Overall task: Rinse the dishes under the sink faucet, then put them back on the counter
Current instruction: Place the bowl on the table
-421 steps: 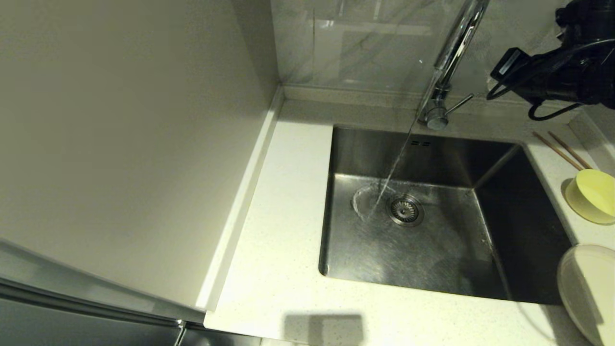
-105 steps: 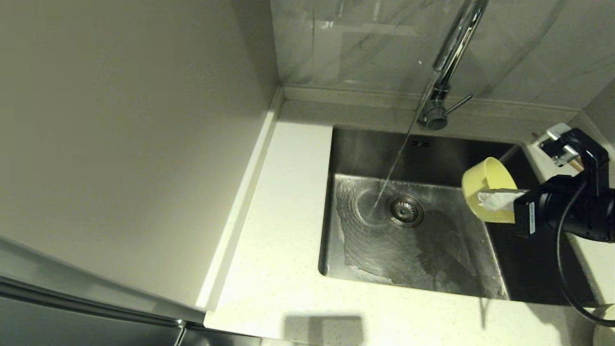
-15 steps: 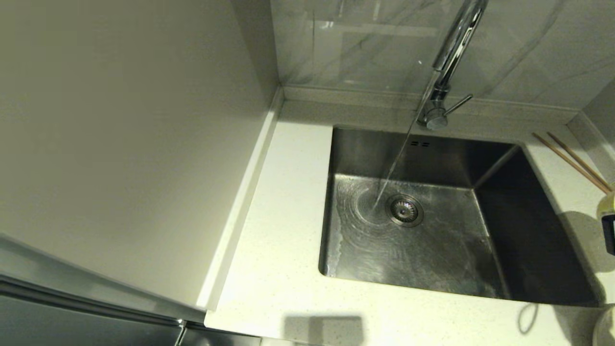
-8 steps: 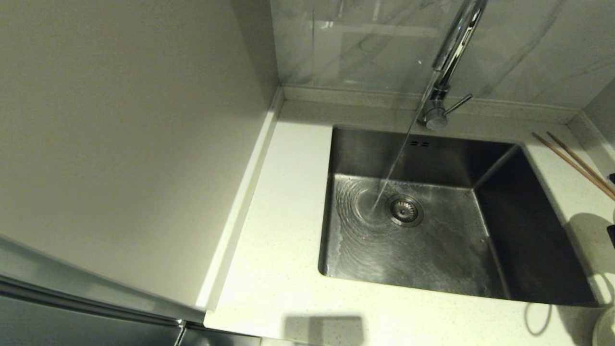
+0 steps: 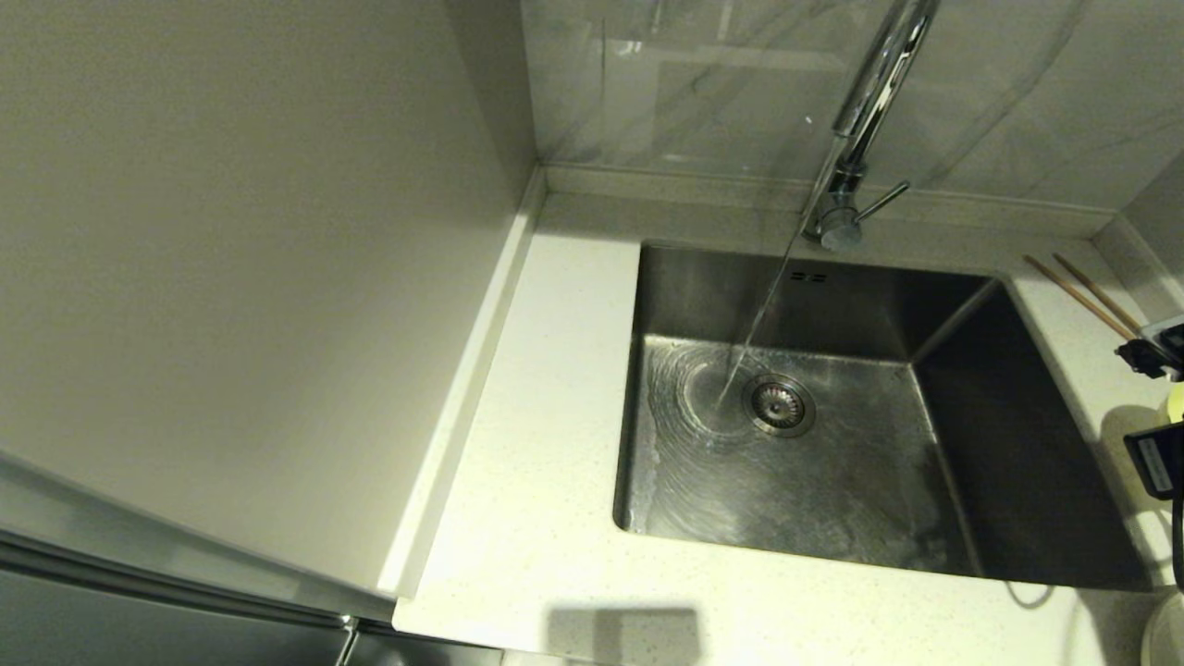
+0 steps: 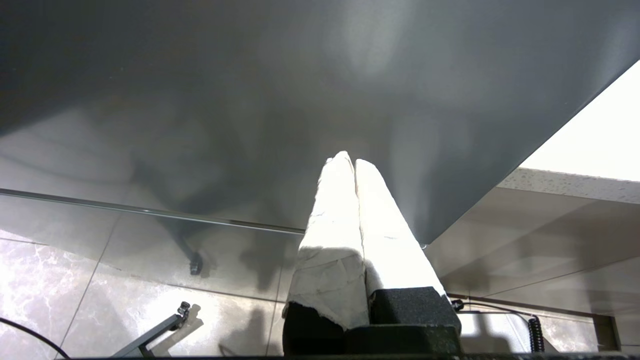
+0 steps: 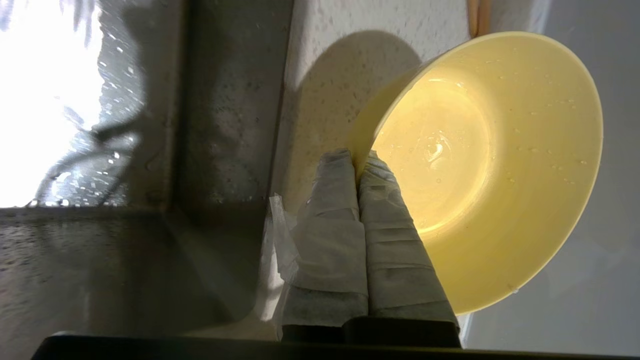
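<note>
A: Describe the work surface.

B: White speckled counter [image 5: 555,388] against a grey marbled wall [image 5: 721,83]. The steel sink [image 5: 703,296] is set into it, and it serves as the reference for all positions below. The sink faucet [image 5: 856,139] stands at the sink's rear rim; its top is cut off. A thin water stream [image 5: 754,324] falls to the sink floor just beside the drain strainer [image 5: 782,404].

A: Tool status?

B: The right gripper [image 7: 356,160] is over the counter on the right of the sink. Its taped fingers [image 7: 330,210] are pressed together on the rim of the pale yellow-green bowl [image 7: 500,165]. The bowl is tilted and wet with droplets. In the head view only a sliver of the bowl shows, at the frame edge. The left gripper [image 6: 352,162] is parked below counter level, its fingers pressed together with nothing between them.

A: Other items?

B: Chopsticks [image 5: 1082,291] lie on the counter toward the sink's right rear corner, their far ends hidden behind the arm. A plate [image 5: 1167,638] edge shows near the sink's right front corner, mostly cut off.

A: Any markings?

B: A label [image 5: 1156,458] on the right arm; its text cannot be read.
</note>
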Motion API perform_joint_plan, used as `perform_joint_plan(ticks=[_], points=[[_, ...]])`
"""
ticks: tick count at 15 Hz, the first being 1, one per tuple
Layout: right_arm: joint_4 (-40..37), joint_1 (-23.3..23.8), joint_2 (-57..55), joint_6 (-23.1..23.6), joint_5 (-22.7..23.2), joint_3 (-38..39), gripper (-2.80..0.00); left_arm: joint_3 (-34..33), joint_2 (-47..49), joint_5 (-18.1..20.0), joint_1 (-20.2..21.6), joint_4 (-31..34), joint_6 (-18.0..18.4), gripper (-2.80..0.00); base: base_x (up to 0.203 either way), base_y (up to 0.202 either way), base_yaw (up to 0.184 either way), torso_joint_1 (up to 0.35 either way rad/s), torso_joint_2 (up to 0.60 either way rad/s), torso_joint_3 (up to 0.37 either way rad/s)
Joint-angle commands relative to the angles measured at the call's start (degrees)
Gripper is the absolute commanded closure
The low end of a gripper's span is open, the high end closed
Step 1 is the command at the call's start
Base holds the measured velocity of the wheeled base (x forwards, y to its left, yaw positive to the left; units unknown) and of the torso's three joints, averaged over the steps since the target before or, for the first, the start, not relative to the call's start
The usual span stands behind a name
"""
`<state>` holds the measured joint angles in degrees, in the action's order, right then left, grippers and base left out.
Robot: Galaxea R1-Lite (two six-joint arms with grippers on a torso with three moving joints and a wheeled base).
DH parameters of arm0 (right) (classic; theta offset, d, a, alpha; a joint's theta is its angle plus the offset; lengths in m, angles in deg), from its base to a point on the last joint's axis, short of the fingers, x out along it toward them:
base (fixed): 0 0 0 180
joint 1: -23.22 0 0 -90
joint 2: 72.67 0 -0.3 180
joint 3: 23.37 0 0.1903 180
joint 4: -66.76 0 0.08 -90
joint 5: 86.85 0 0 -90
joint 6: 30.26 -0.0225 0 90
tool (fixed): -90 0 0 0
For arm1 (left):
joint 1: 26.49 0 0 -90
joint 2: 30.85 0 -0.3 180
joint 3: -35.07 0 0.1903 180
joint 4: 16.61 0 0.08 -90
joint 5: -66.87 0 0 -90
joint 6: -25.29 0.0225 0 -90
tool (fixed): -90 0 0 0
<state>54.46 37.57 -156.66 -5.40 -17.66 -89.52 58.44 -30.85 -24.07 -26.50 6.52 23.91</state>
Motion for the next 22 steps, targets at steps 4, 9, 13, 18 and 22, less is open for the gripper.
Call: perform_joint_plan(ticks=[4,9,13,18,22], points=[[1.7,3.6,-7.0,-0.2,-0.4,-1.6,0.0,0.0,-0.1,0.0,0.0,0.0,0.0,0.0,0.0,0.0,0.0,0.0,0.0,0.0],[2.1,4.0,-8.2,-0.2,-1.7,-2.1,0.0,0.0,-0.1,0.0,0.0,0.0,0.0,0.0,0.0,0.0,0.0,0.0,0.0,0.0],[2.0,4.0,-7.4,-0.2,-1.9,-2.7,-2.8,0.0,-0.1,0.0,0.0,0.0,0.0,0.0,0.0,0.0,0.0,0.0,0.0,0.0],[1.5,4.0,-1.9,-0.4,-1.7,-2.8,-2.8,0.0,-0.1,0.0,0.0,0.0,0.0,0.0,0.0,0.0,0.0,0.0,0.0,0.0],[-4.3,3.9,10.2,-2.0,-1.6,-2.2,-2.8,0.0,-0.1,0.0,0.0,0.0,0.0,0.0,0.0,0.0,0.0,0.0,0.0,0.0]])
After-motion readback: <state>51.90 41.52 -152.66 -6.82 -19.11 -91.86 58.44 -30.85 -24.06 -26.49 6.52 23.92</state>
